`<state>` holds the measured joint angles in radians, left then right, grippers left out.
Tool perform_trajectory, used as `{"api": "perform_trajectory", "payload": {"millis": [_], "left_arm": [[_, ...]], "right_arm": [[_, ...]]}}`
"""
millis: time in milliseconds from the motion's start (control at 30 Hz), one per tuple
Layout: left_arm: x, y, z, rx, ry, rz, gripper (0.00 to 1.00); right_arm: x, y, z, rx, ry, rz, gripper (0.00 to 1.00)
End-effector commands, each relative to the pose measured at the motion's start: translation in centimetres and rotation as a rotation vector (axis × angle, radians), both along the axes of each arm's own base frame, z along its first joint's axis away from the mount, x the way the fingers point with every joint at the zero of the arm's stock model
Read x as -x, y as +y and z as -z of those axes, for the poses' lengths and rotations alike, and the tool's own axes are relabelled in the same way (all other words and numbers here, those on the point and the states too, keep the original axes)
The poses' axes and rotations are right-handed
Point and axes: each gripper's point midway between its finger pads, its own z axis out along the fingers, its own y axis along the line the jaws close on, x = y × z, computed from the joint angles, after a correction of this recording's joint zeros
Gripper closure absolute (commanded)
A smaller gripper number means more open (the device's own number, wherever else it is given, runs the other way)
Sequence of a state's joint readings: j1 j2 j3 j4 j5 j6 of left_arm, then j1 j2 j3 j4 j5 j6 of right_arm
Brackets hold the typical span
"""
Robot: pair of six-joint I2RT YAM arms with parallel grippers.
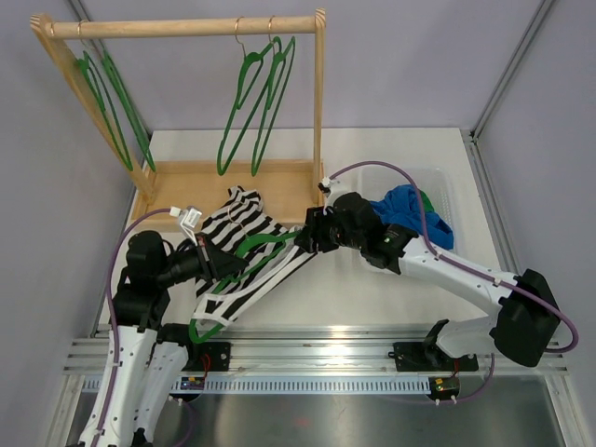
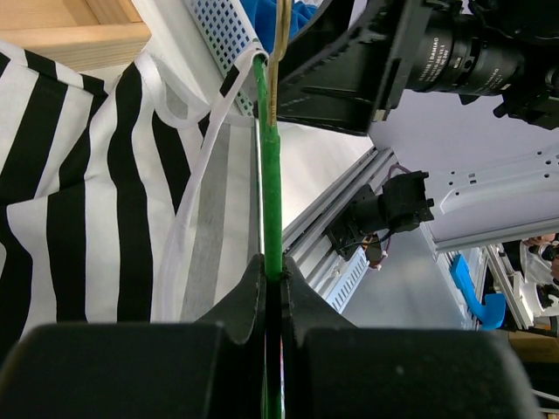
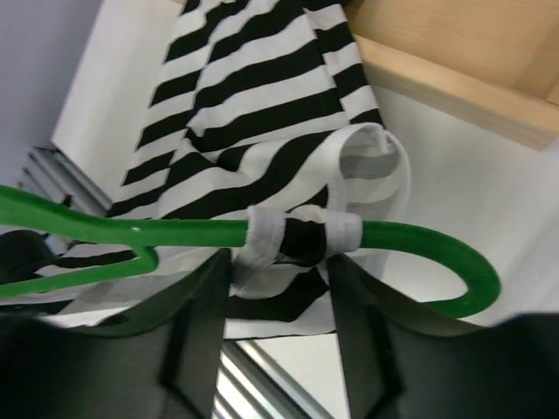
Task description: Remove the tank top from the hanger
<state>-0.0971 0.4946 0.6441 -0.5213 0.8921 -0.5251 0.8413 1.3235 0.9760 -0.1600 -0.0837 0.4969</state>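
Note:
The black-and-white striped tank top (image 1: pixel 244 222) is held up off the table, still threaded on a green hanger (image 1: pixel 253 247). My left gripper (image 1: pixel 223 265) is shut on the hanger's green bar (image 2: pixel 269 175), with the striped cloth (image 2: pixel 79 192) to its left. My right gripper (image 1: pixel 305 240) is open at the hanger's right shoulder. In the right wrist view its jaws (image 3: pixel 279 262) stand on either side of the white-edged strap (image 3: pixel 301 234) wrapped round the green bar (image 3: pixel 157 231), just below it and apart from it. The curved hanger end (image 3: pixel 476 284) sticks out past the strap.
A wooden rack (image 1: pixel 186 26) with several empty green hangers (image 1: pixel 253 102) stands at the back, its base board (image 1: pixel 223 182) touching the tank top's far end. A clear bin (image 1: pixel 443 191) holding blue cloth (image 1: pixel 410 209) sits behind my right arm. The aluminium rail (image 1: pixel 317 354) runs along the near edge.

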Motion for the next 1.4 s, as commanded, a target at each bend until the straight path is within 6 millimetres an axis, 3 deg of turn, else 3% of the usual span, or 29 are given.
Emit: {"api": "perform_trajectory", "payload": {"millis": [0, 33, 200, 233, 267, 433, 567, 700, 767, 933, 1067, 1233, 1267, 1367], "left_arm": [[0.5, -0.8, -2.0, 0.041, -0.059, 0.072, 1.0], [0.4, -0.7, -1.9, 0.033, -0.063, 0.069, 1.0], [-0.6, 0.4, -0.6, -0.057, -0.047, -0.009, 1.0], [-0.7, 0.5, -0.4, -0.076, -0.055, -0.012, 1.0], [-0.8, 0.6, -0.3, -0.085, -0.055, -0.018, 1.0], [-0.6, 0.6, -0.2, -0.089, -0.053, -0.009, 1.0], [-0.1, 0.1, -0.2, -0.08, -0.055, 0.03, 1.0], [0.5, -0.4, -0.4, -0.075, -0.062, 0.066, 1.0], [1.0, -0.6, -0.7, -0.065, -0.078, 0.086, 1.0], [2.0, -0.9, -2.6, -0.035, -0.147, 0.123, 1.0], [1.8, -0.4, -4.6, -0.039, -0.237, 0.066, 1.0], [2.8, -0.2, -8.2, 0.007, -0.4, 0.041, 1.0], [2.9, -0.1, -8.8, 0.015, -0.427, 0.029, 1.0], [3.5, 0.1, -11.7, 0.033, -0.562, 0.011, 1.0]], "right_arm": [[-1.6, -0.2, -1.2, 0.043, -0.069, 0.063, 0.51], [-1.7, -0.2, -1.3, 0.047, -0.073, 0.065, 0.64], [-1.8, -0.6, -1.3, 0.075, -0.08, 0.066, 0.79], [-1.8, -0.7, -1.2, 0.08, -0.081, 0.067, 0.92], [-1.9, -0.9, -1.0, 0.095, -0.081, 0.075, 1.0], [-3.4, -3.8, -0.8, 0.206, -0.124, 0.2, 1.0], [-6.1, -8.4, -1.3, 0.329, -0.135, 0.376, 1.0], [-8.5, -12.4, 0.1, 0.373, -0.052, 0.485, 1.0], [-8.6, -13.0, 0.7, 0.38, -0.023, 0.486, 1.0], [-8.3, -13.1, 2.7, 0.415, 0.06, 0.448, 1.0], [-6.8, -11.4, 2.9, 0.327, 0.093, 0.351, 1.0], [-5.0, -10.0, 0.6, 0.197, 0.076, 0.276, 1.0], [-4.0, -8.5, 0.3, 0.126, 0.088, 0.185, 1.0], [-2.0, -6.5, -2.1, -0.013, 0.077, 0.064, 1.0]]}}
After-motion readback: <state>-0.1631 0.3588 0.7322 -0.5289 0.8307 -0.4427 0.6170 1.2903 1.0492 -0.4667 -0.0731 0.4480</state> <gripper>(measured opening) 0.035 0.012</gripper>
